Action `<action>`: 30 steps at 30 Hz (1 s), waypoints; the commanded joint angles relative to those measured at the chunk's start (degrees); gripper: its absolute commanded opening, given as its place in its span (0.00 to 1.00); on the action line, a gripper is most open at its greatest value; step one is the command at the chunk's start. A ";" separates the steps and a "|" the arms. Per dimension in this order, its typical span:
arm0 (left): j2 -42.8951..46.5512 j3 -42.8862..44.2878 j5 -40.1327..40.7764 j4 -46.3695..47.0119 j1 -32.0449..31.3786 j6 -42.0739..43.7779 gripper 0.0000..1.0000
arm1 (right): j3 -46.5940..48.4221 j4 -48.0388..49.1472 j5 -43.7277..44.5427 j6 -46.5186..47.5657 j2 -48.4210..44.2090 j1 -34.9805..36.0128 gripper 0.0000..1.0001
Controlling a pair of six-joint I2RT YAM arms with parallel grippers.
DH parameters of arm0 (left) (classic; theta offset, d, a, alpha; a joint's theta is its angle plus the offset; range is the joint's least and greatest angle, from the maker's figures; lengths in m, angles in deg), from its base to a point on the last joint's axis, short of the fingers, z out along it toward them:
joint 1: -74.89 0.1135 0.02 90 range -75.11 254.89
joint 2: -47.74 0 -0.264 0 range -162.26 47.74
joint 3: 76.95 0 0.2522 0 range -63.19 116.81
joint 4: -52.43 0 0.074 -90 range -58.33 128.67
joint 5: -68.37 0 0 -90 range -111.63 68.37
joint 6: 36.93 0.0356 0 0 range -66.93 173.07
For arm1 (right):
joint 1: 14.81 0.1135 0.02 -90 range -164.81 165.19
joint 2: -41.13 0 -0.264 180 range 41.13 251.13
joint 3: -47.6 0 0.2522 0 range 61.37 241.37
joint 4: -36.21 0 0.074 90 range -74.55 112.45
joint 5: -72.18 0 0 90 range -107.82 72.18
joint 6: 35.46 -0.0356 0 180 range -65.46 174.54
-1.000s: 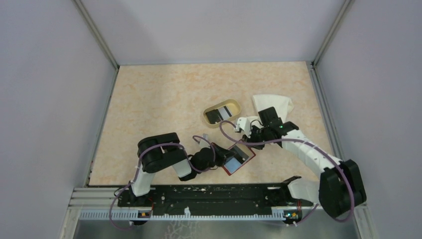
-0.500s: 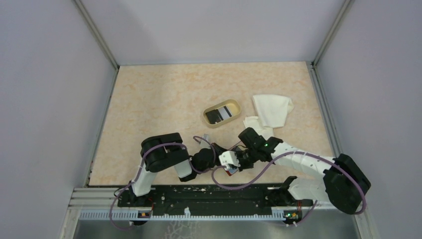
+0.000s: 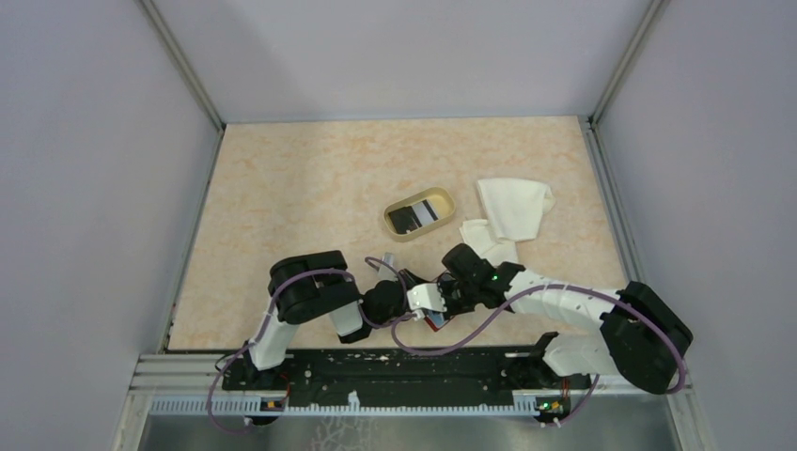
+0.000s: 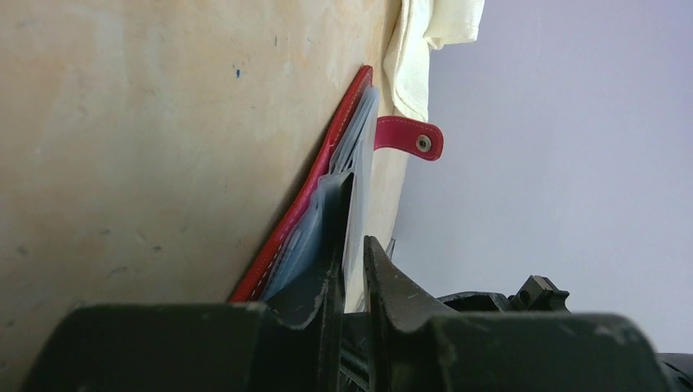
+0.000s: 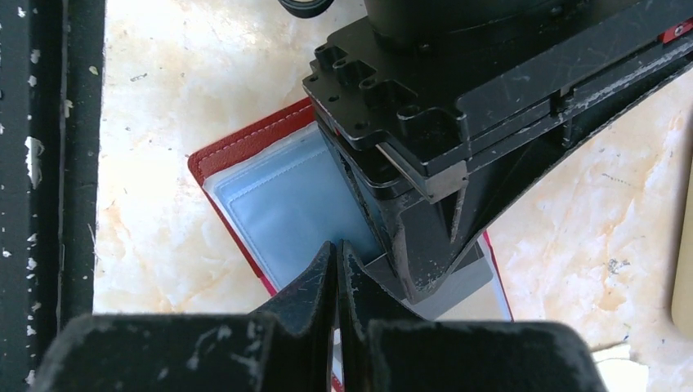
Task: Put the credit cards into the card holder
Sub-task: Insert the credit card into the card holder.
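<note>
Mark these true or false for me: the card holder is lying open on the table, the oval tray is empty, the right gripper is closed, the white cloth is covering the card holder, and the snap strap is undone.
1. The card holder lies open on the table. True.
2. The oval tray is empty. False: dark cards lie inside it.
3. The right gripper is closed. True: its fingers meet above the holder's clear pocket.
4. The white cloth covers the card holder. False: it lies to the right of the tray, off the holder.
5. The snap strap is undone. True: it sticks out free from the holder's edge.
</note>
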 commanded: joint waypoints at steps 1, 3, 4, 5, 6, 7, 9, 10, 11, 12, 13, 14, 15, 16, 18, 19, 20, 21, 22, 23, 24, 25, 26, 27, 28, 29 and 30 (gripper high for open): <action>-2.54 -0.80 -1.36 -1.37 0.35 0.66 0.21 | 0.21 1.31 5.32 -0.29 -0.15 0.53 0.00; -2.60 -0.89 -1.47 -1.19 0.47 0.82 0.22 | 0.22 0.59 6.58 -0.06 -0.46 0.34 0.00; -2.55 -0.97 -1.54 -1.10 0.52 0.84 0.22 | 0.38 -0.26 6.69 0.56 -0.60 -0.06 0.00; -2.53 -1.05 -1.52 -1.08 0.59 0.91 0.22 | 0.51 -0.85 6.89 0.88 -0.73 -0.53 0.00; -2.52 -1.16 -1.50 -1.01 0.67 1.04 0.23 | 0.60 -1.33 6.96 0.97 -0.89 -1.16 0.00; -2.56 -1.16 -1.57 -1.00 0.74 1.02 0.23 | 0.68 -1.66 6.83 0.98 -1.14 -1.83 0.00; -2.66 -1.09 -1.76 -0.91 0.81 1.18 0.23 | 0.79 -2.06 6.67 0.90 -1.59 -3.41 0.00; -2.70 -1.03 -1.89 -0.84 0.95 1.24 0.24 | 0.79 -2.14 6.70 0.79 -1.77 -4.08 0.00; -2.71 -0.93 -2.06 -0.82 1.02 1.28 0.24 | 0.75 -2.04 6.85 0.70 -1.91 -4.61 0.00; -2.80 -0.83 -2.17 -0.81 1.11 1.35 0.24 | 0.71 -1.94 7.11 0.56 -1.92 -5.10 0.00; -2.80 -0.74 -2.31 -0.81 1.20 1.49 0.24 | 0.71 -1.85 7.41 0.37 -1.79 -5.36 0.00; -2.80 -0.64 -2.41 -0.77 1.29 1.59 0.24 | 0.75 -1.70 7.84 0.21 -1.71 -5.58 0.00; -2.80 -0.56 -2.52 -0.81 1.39 1.70 0.25 | 0.83 -1.50 8.19 -0.02 -1.48 -5.73 0.00; -2.81 -0.54 -2.61 -0.81 1.44 1.87 0.25 | 0.87 -1.29 8.42 -0.33 -1.45 -5.95 0.00; -2.86 -0.56 -2.71 -0.66 1.64 2.04 0.26 | 0.97 -0.63 8.59 -1.10 -1.44 -6.18 0.00; -2.79 -0.59 -2.79 -0.57 1.73 2.16 0.26 | 1.03 -0.42 8.15 -1.61 -1.55 -6.44 0.00; -2.76 -0.62 -2.90 -0.43 1.83 2.34 0.26 | 1.17 -0.49 6.87 -2.04 -1.77 -6.81 0.00; -2.64 -0.69 -2.90 -0.26 1.96 2.54 0.26 | 1.37 -0.93 5.18 -2.31 -2.06 -7.22 0.00; -2.51 -0.71 -3.05 -0.21 2.03 3.00 0.26 | 1.59 -1.71 2.82 -2.32 -2.36 -7.39 0.00; -2.34 -0.71 -3.28 -0.20 2.16 3.34 0.26 | 1.85 -2.54 0.15 -2.42 -2.70 -7.76 0.00; -2.03 -0.79 -3.38 -0.20 2.25 3.64 0.27 | 2.19 -3.49 -2.30 -2.36 -3.04 -8.14 0.00; -1.70 -0.88 -3.59 -0.24 2.35 4.10 0.27 | 2.53 -4.25 -4.53 -2.19 -3.26 -8.29 0.00; -1.40 -0.96 -3.62 -0.54 2.35 4.54 0.29 | 2.69 -4.76 -6.10 -2.17 -3.48 -8.43 0.00; -0.90 -1.10 -3.62 -0.89 2.35 4.93 0.30 | 2.86 -4.90 -7.22 -2.22 -3.51 -8.45 0.00; -0.49 -1.33 -3.39 -1.20 2.32 5.30 0.30 | 2.96 -4.82 -7.94 -2.40 -3.39 -8.43 0.00; -0.01 -1.64 -3.16 -1.51 2.34 5.70 0.31 | 3.20 -4.68 -8.34 -2.90 -3.15 -8.48 0.00; 0.46 -1.98 -2.90 -1.66 2.36 6.04 0.31 | 3.50 -4.45 -8.52 -3.88 -2.78 -8.44 0.00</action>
